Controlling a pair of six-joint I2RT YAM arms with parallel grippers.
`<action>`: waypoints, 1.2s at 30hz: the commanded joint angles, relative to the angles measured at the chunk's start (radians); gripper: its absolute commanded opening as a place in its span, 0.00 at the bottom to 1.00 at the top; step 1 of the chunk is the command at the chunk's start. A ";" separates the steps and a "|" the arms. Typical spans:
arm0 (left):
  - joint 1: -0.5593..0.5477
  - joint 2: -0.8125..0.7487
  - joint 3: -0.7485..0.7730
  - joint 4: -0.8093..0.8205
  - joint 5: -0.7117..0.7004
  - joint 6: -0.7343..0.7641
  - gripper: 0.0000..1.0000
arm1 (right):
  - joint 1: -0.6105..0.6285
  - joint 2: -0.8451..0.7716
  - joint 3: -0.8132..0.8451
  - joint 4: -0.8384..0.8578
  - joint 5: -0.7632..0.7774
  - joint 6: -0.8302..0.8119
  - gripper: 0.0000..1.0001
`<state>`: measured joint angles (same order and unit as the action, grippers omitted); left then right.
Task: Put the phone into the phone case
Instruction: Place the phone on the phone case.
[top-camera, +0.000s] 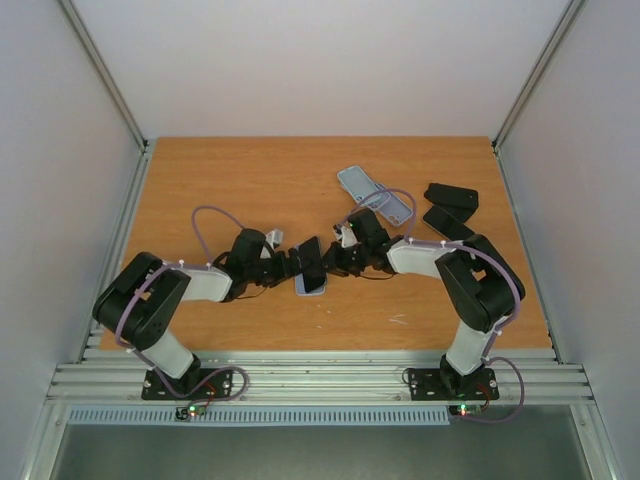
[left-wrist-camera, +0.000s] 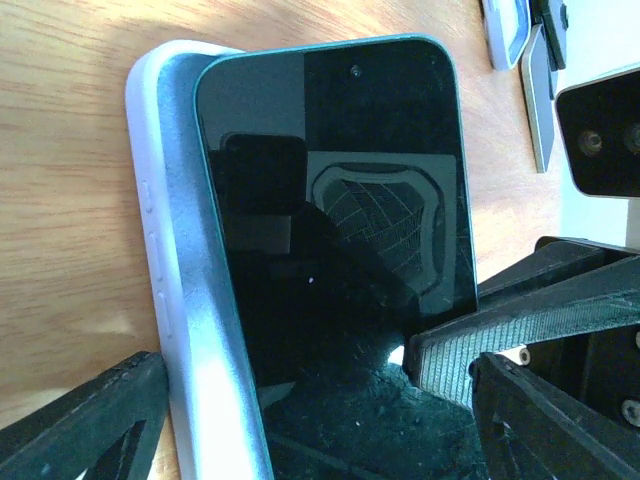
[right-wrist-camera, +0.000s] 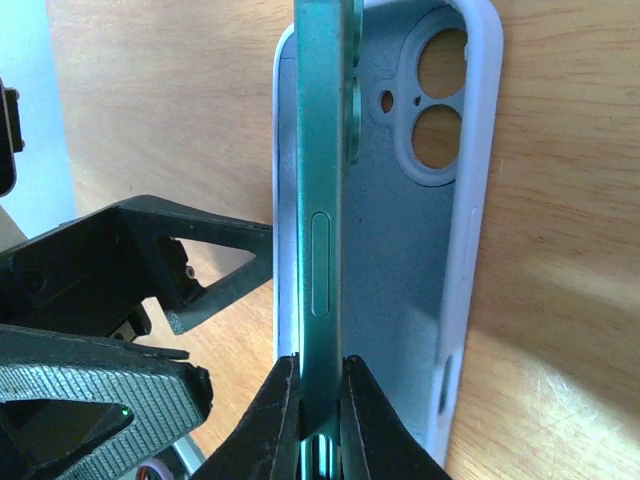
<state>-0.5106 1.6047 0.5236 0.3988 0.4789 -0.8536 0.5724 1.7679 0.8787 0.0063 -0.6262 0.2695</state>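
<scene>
The phone (left-wrist-camera: 340, 190), black screen with a teal frame, stands tilted on one long edge inside the pale blue phone case (left-wrist-camera: 170, 250), which lies flat on the wooden table. In the right wrist view the phone (right-wrist-camera: 322, 180) shows edge-on and my right gripper (right-wrist-camera: 320, 372) is shut on it, one finger on each face, with the phone case (right-wrist-camera: 420, 250) and its camera holes behind. My left gripper (left-wrist-camera: 285, 370) is open wide around both. One of its fingers (left-wrist-camera: 90, 420) is by the case's outer rim and its ribbed pad (left-wrist-camera: 520, 335) is at the phone's raised edge. From above, both grippers meet over the phone (top-camera: 312, 262).
A light blue case or phone (top-camera: 372, 192) lies at the back centre. Two black ones (top-camera: 452, 196) (top-camera: 446, 222) lie to its right, close to the right arm. The table's side walls and the front rail (top-camera: 320, 380) bound the workspace.
</scene>
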 joint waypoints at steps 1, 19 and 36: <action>0.000 0.046 -0.002 0.117 0.026 -0.036 0.84 | 0.008 0.022 0.016 0.048 -0.004 0.032 0.01; -0.093 0.000 -0.037 0.117 0.010 -0.063 0.81 | 0.105 0.077 -0.041 0.051 -0.044 0.065 0.01; -0.261 -0.318 -0.170 -0.084 -0.155 -0.112 0.80 | 0.178 0.004 -0.204 0.078 0.026 0.147 0.07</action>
<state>-0.7418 1.3170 0.3576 0.2684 0.2871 -0.9466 0.7082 1.7191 0.7036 0.2199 -0.6174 0.3885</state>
